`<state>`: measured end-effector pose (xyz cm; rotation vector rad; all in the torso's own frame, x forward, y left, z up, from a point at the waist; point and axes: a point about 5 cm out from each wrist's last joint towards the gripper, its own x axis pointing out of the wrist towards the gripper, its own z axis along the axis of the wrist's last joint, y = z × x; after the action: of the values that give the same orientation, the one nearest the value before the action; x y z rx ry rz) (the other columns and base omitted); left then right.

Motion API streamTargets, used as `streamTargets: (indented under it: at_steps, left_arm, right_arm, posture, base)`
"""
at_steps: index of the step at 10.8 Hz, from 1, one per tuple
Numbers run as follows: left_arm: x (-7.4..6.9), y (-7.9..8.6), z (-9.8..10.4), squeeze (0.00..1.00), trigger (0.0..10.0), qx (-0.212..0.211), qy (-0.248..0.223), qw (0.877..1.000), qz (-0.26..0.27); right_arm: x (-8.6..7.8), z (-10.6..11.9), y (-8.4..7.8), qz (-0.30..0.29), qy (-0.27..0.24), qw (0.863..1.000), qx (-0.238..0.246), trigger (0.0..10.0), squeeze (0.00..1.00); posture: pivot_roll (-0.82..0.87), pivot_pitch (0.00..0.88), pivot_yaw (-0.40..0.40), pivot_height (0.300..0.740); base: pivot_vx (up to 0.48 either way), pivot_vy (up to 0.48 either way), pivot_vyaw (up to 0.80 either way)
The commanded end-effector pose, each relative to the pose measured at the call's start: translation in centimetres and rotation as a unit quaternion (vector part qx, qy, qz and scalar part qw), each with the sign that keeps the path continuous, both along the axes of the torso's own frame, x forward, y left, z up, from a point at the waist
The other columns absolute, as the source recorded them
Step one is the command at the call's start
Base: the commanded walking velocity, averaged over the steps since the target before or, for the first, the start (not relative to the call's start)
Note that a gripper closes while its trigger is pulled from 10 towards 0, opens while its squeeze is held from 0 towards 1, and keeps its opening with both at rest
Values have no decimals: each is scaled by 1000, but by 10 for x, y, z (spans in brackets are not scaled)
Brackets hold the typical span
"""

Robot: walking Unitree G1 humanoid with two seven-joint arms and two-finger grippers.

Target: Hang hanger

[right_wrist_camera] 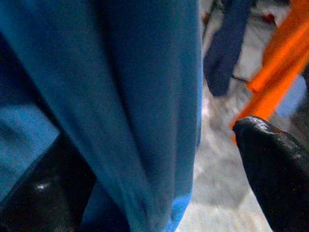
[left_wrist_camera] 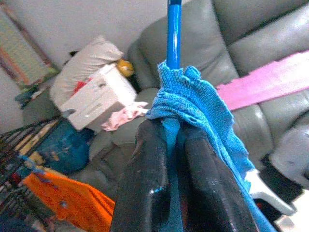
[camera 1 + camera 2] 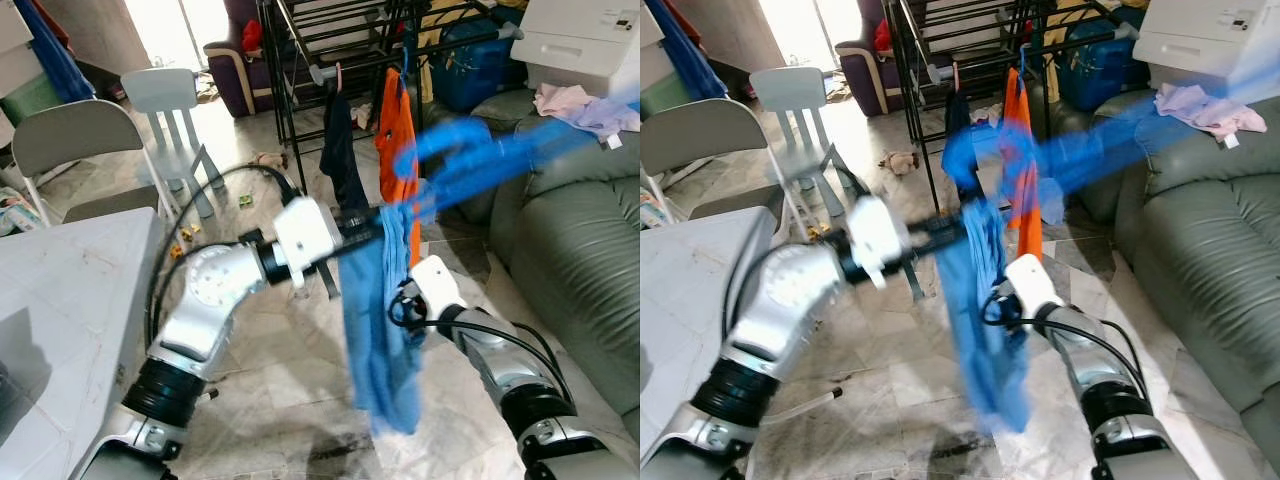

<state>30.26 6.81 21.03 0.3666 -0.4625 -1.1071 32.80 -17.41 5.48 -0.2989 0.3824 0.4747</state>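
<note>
- Our left gripper (image 2: 169,140): fingers clamped tight on the blue hanger (image 2: 174,34) with the bunched collar of the blue garment (image 3: 385,330) pinched in too. In the left wrist view the hanger bar runs straight out past the fingertips toward the sofa (image 2: 251,48).
- Our right gripper (image 1: 164,159): fingers spread wide with the garment hanging between them; whether either pad actually touches the cloth, we cannot tell. Nothing gripped as far as we see.
- Head views: left arm reaches across to centre frame, and the hanger's far end smears out toward 2 o'clock, heavily motion-blurred. Garment drapes down from the grip to about 6 o'clock. Right arm comes up from 5 o'clock with the gripper just beside the cloth's lower half.
- Rack (image 3: 330,40) stands at 12 o'clock, beyond the hanger and clear of it. Dark garment (image 3: 340,150) and orange one (image 3: 395,130) already hang on it.
- Step, as we read it: still putting the garment on the hanger, only one end in the cloth; not hung yet.
- Next move calls for: close the right fingers on the garment, then spread it to get it onto the hanger's free end. Hook orientation is lost in the blur, so check it before hanging.
</note>
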Motion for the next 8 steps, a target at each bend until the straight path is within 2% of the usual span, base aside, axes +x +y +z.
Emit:
streamTargets:
  at_steps: [1,2,3,5,6,7,8]
  left_arm:
    - [6,12,14,0,0,-13,-16,999,26]
    - [16,28,15,0,0,-3,-18,998,63]
    - [25,44,21,0,0,-2,-19,995,97]
    - [30,56,24,0,0,8,-25,992,121]
    - [32,60,23,0,0,13,-26,991,129]
    - [36,67,21,0,0,17,-26,989,143]
    - [35,71,16,0,0,20,-16,989,148]
  right_arm:
    - [0,-1,-6,-15,7,1000,-2,10000,0]
    - [-8,-8,-22,-29,26,999,-11,10000,0]
    - [-20,-18,-48,-63,56,996,-21,10000,0]
    - [-32,-20,-83,-102,71,991,-47,10000,0]
    - [-34,-18,-92,-112,73,989,-55,9412,0]
    - [-34,-13,-104,-133,71,987,-62,0,0]
    - [-26,1,-117,-173,40,982,-71,0,0]
  posture:
    - [-93,0,115,740]
    - [-102,0,117,740]
    - [-102,0,117,740]
    - [-123,0,117,740]
    - [-131,0,116,740]
    - [-137,0,113,740]
    - [-139,0,110,740]
  base:
    - [0,0,0]
    - [0,0,0]
    - [0,0,0]
    - [0,0,0]
    - [0,0,0]
    - [0,0,0]
    - [0,0,0]
